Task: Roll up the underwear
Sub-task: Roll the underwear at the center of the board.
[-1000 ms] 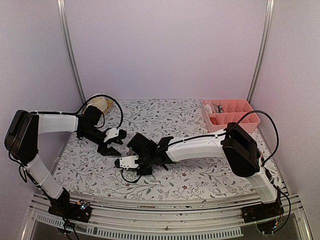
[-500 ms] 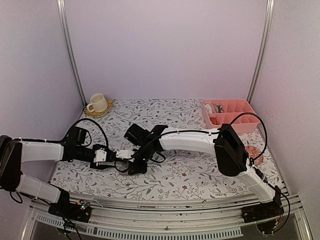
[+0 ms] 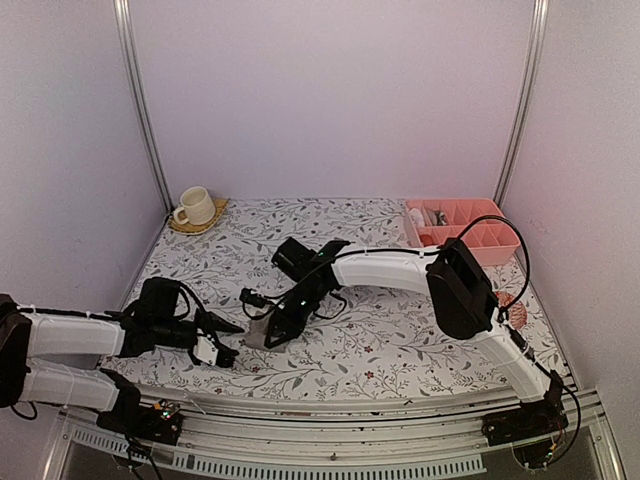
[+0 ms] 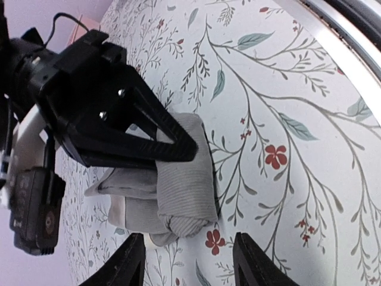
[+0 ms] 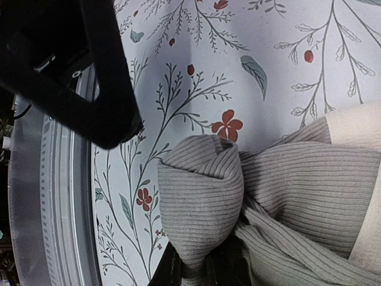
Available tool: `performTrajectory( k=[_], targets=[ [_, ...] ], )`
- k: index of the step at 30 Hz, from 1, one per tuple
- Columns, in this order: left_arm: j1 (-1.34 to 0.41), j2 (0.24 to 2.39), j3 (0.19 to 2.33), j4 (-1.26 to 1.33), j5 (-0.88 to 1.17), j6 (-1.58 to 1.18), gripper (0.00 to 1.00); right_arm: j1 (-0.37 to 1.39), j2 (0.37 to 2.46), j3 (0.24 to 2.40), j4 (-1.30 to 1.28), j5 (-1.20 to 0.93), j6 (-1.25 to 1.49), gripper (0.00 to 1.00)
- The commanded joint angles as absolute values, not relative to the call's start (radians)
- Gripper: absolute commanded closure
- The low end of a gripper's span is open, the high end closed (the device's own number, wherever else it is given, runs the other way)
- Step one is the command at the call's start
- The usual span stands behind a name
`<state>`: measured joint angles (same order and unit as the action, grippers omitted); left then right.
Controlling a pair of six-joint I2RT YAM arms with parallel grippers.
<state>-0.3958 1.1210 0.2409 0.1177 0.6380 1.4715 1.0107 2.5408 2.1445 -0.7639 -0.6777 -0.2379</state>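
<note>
Pinching a twisted fold of ribbed cloth, the right gripper has its jaws closed on the underwear; only 1 pair shows, the taupe one with the cream waistband.

It lies on the flowered table, left of centre and near the front edge, bunched into a loose bundle rather than a tidy roll; it is well apart from the pink tray at the far right and the cup in the far left corner.

The left gripper sits low, just beside the bundle; its 2 fingers stand apart with nothing between them, so it is open and empty.

By the look of it the cloth is light, soft and limp. It will sag wherever it is unsupported, and any turn of a roll is likely to spring loose once let go. The ribbed knit should give the pads fair grip, though a pinch on 1 layer may peel that layer away from the rest.

The waistband looks the firmest part, so the better hold is probably across the band or over the full thickness of the rolled end nearest the left fingers. The other gripper should pin the free side flat against the table.
</note>
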Motion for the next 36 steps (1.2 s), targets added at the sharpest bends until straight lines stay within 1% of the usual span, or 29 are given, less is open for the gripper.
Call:
performTrajectory(
  k=[1,6,11,17,24,26,29,30,32,33,36],
  targets=[
    [-0.504,1.187,0.260,0.207,0.519,1.455,0.47,0.992,2.592,2.099,-0.823,-0.720,-0.157,0.94],
    [-0.582,1.276,0.274,0.254,0.450,1.458,0.46,0.979,2.585,2.077,-0.795,-0.776,-0.132,0.93],
    [-0.651,1.347,0.278,0.358,0.366,1.419,0.47,0.968,2.588,2.065,-0.774,-0.820,-0.108,0.93],
    [-0.679,1.412,0.297,0.438,0.305,1.378,0.50,0.965,2.591,2.064,-0.763,-0.835,-0.095,0.93],
    [-0.721,1.476,0.270,0.546,0.230,1.384,0.52,0.956,2.587,2.063,-0.747,-0.875,-0.076,0.93],
    [-0.733,1.503,0.275,0.570,0.203,1.379,0.57,0.954,2.585,2.061,-0.738,-0.890,-0.071,0.93],
    [-0.749,1.545,0.287,0.581,0.158,1.376,0.73,0.952,2.582,2.057,-0.727,-0.901,-0.063,0.93],
    [-0.754,1.560,0.291,0.583,0.146,1.377,0.78,0.951,2.582,2.056,-0.726,-0.901,-0.062,0.92],
    [-0.759,1.572,0.294,0.576,0.137,1.379,0.96,0.948,2.577,2.057,-0.723,-0.890,-0.059,0.91],
    [-0.759,1.575,0.298,0.559,0.137,1.379,1.00,0.947,2.572,2.057,-0.722,-0.881,-0.058,0.89],
    [-0.759,1.573,0.350,0.434,0.136,1.341,1.00,0.947,2.531,2.044,-0.716,-0.845,-0.070,0.83]
  ],
)
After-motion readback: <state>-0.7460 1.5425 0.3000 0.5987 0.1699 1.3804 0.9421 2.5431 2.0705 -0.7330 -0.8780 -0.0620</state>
